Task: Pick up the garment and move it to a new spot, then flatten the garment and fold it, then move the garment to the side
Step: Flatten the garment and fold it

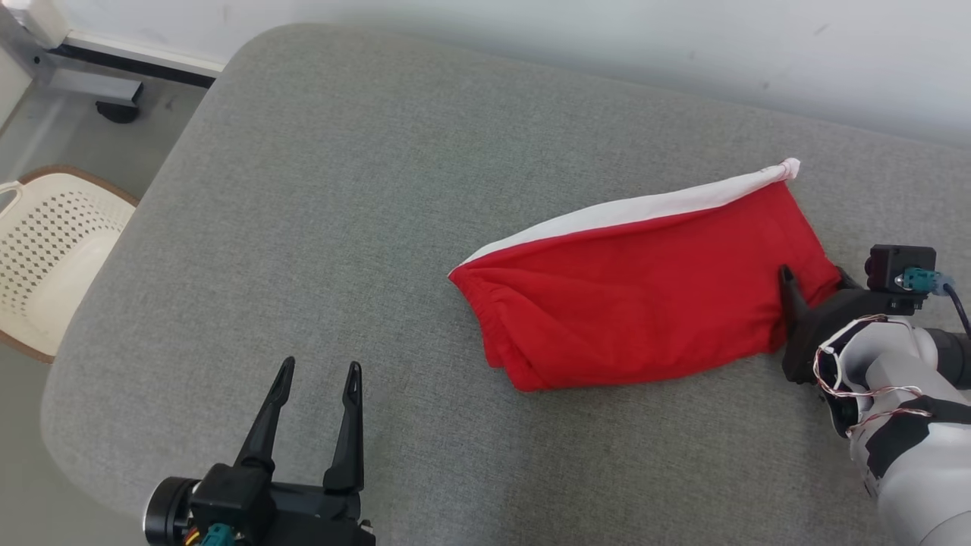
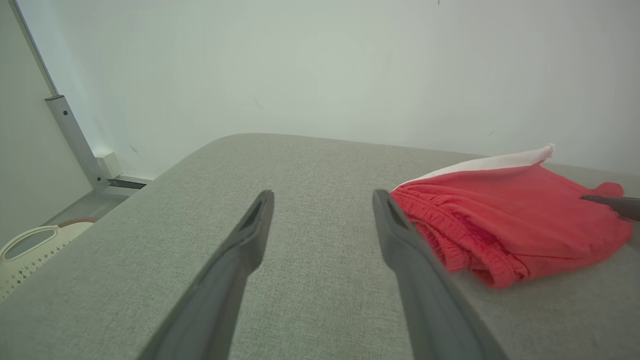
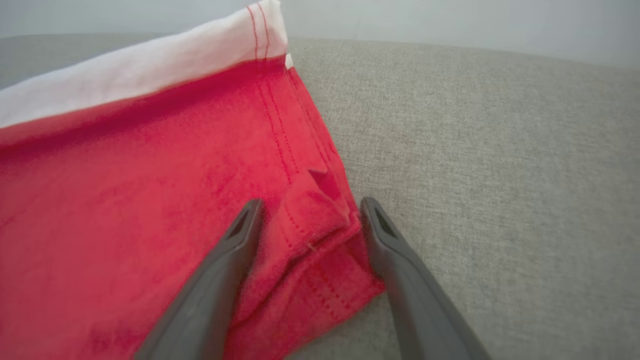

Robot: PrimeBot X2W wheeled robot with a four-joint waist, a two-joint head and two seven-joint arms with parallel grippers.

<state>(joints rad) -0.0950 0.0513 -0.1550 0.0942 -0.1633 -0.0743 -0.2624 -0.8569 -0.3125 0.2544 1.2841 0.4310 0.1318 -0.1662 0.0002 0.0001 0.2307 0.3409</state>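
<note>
A red garment (image 1: 637, 296) with a white band along its far edge lies folded on the grey padded surface (image 1: 341, 189), right of centre. My right gripper (image 1: 815, 292) is at its right end, open. In the right wrist view the two fingers stand on either side of the hem corner of the garment (image 3: 125, 200), with red cloth between the spread tips of that gripper (image 3: 311, 205). My left gripper (image 1: 320, 368) is open and empty near the front left, well apart from the cloth. In the left wrist view that gripper (image 2: 324, 197) has the elastic waist end of the garment (image 2: 510, 215) just to its right.
A cream perforated basket (image 1: 53, 243) stands on the floor left of the surface, also in the left wrist view (image 2: 30, 245). A metal frame foot (image 1: 83, 76) sits at the far left by the pale wall. The surface's rounded edge runs along the left.
</note>
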